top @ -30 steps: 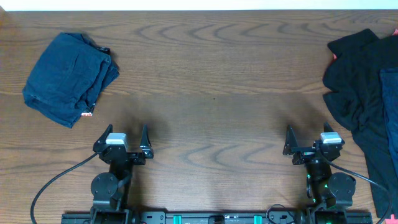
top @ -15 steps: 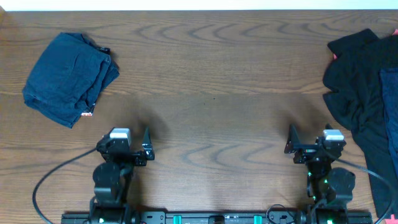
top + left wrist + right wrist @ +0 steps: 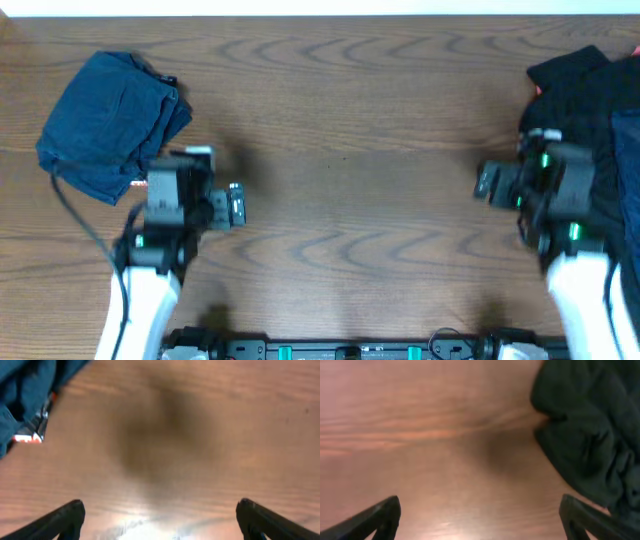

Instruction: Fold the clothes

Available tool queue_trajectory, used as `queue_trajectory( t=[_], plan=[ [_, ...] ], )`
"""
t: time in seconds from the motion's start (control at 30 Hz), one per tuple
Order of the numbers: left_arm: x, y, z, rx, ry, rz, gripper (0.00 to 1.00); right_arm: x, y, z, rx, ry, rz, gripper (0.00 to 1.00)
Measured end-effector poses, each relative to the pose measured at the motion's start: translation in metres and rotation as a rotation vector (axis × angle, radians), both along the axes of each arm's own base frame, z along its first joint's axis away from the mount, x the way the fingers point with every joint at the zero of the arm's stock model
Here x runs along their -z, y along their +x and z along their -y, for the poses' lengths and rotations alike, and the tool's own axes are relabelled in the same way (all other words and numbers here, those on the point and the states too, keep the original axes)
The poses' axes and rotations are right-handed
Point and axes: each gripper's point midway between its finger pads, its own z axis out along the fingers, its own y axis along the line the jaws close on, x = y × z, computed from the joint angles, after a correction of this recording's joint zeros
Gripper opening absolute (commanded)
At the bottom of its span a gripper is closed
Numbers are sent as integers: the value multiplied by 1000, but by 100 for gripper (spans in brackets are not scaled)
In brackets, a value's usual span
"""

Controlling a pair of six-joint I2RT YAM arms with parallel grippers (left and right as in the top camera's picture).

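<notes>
Left pincer (image 3: 160,516): jaws spread wide, nothing between them. It hangs over bare wood just beside the folded navy-blue cloth bundle (image 3: 22,390).
Right pincer (image 3: 479,510): likewise agape and empty, near the edge of the crumpled black shirt-like heap (image 3: 590,425).
Clothes: the navy bundle lies far left on the brown wooden desk (image 3: 340,110). The black heap lies far right, with a blue piece (image 3: 628,160) at that edge.
Handling: likely light, limp and sagging — nothing stiff to lever against.
Hold: probably pinch a hem or raised fold of the black heap, near its rim.
</notes>
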Motion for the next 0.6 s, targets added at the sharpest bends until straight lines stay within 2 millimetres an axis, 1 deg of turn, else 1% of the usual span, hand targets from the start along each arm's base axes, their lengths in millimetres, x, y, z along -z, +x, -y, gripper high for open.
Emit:
queue_trajectory(
  t=[0.07, 0.13, 0.17, 0.23, 0.3, 0.37, 0.43, 0.47, 0.5, 0.53, 0.6],
  plan=[
    [-4, 8, 1, 0, 2, -26, 98, 1, 20, 7, 12, 1, -35, 99],
    [-7, 14, 1, 0, 2, -27, 98, -2, 41, 15, 30, -17, -23, 99],
    [-7, 16, 1, 0, 2, -28, 98, -3, 52, 23, 50, -35, -4, 99],
    [-6, 16, 1, 0, 2, -32, 98, -9, 73, 44, 107, -81, 46, 99],
    [-6, 16, 1, 0, 2, -33, 98, -13, 83, 70, 181, -129, 90, 99],
    [-6, 16, 1, 0, 2, -34, 98, -16, 87, 105, 274, -171, 124, 99],
    [-6, 16, 1, 0, 2, -34, 98, -16, 84, 140, 364, -200, 139, 99],
    [-6, 16, 1, 0, 2, -35, 98, -12, 77, 161, 417, -208, 131, 99],
    [-6, 16, 1, 0, 2, -35, 98, -11, 74, 170, 440, -213, 129, 99],
    [-6, 16, 1, 0, 2, -33, 98, -7, 68, 187, 479, -217, 119, 98],
    [-6, 16, 1, 0, 2, -33, 98, 3, 57, 213, 539, -224, 100, 94]
  ],
)
